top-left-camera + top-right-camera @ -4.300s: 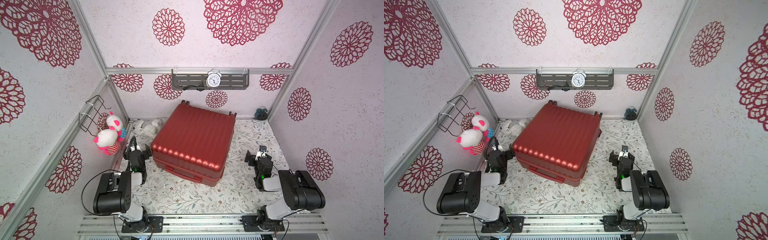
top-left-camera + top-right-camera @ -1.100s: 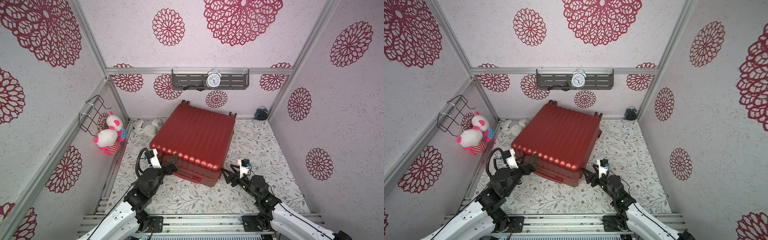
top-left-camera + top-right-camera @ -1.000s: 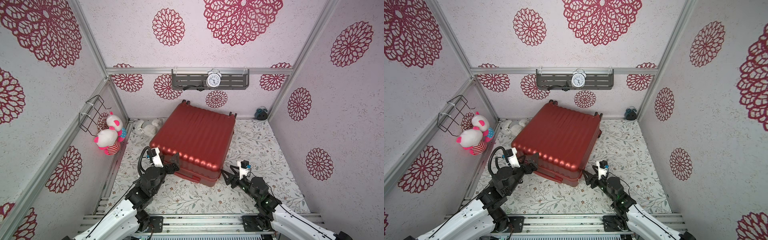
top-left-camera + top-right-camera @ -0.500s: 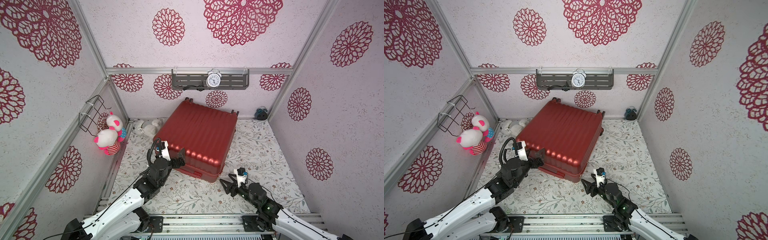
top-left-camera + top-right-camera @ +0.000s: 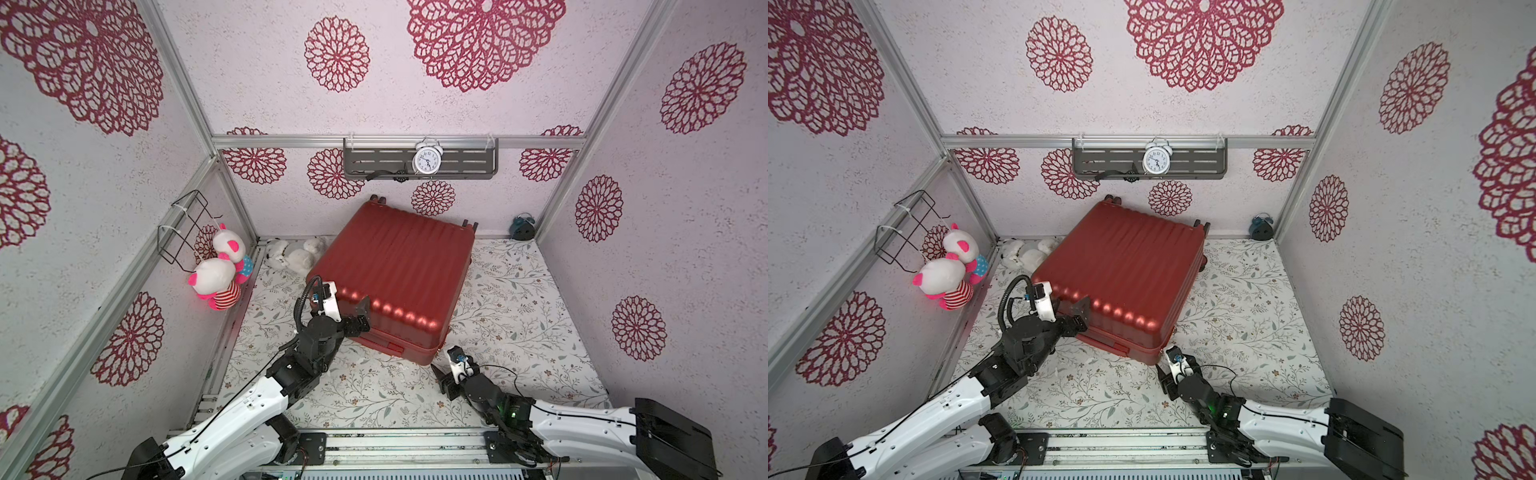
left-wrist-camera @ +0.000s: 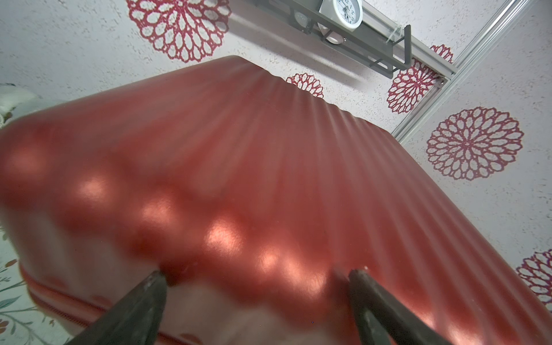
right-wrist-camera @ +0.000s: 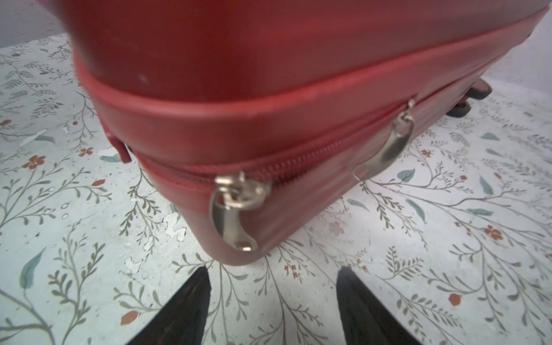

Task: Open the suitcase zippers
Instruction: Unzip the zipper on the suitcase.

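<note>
Suitcase (image 5: 399,266) flat, wheels (image 5: 468,225) toward back wall (image 5: 286,208), long axis slightly skewed; left hand (image 5: 364,314) and right hand (image 7: 273,273) apart.

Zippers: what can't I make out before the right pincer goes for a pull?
- Zipper track on the far side: hidden by the suitcase shell in both top views.
- Pulls: too small in both top views; the farther one blurs in the right wrist view.
- Left pincer touching the suitcase or not: left wrist view is blurred there.

Left arm (image 5: 249,409) extended, jaws wide; right arm (image 5: 582,419) low, jaws parted
</note>
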Action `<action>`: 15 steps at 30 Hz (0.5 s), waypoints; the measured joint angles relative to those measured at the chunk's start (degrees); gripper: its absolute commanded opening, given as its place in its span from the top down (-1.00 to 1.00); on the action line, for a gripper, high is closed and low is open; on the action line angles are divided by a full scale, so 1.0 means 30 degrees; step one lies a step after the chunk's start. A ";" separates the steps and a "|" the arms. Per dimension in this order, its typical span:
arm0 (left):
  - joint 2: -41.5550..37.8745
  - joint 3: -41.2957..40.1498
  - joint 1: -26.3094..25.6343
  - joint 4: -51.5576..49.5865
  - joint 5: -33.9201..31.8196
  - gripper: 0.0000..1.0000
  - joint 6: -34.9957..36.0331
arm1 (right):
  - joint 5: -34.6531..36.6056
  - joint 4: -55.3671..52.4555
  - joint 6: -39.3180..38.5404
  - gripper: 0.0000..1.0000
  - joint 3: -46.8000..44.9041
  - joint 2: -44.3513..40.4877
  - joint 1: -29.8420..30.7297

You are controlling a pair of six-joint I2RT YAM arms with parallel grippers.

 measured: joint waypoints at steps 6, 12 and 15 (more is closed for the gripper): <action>-0.0029 0.0000 0.0022 -0.0051 0.0066 -0.96 0.0044 | 0.2382 0.1763 -0.1617 -0.17 0.0903 0.2688 0.1129; -0.0015 0.0000 0.0058 -0.0051 0.0138 -0.96 0.0044 | 0.1836 0.2616 -0.2171 -0.04 0.0969 0.3104 0.1217; -0.0007 0.0000 0.0058 -0.0051 0.0153 -0.96 0.0036 | 0.1341 0.2849 -0.2229 0.03 0.0969 0.2645 0.1093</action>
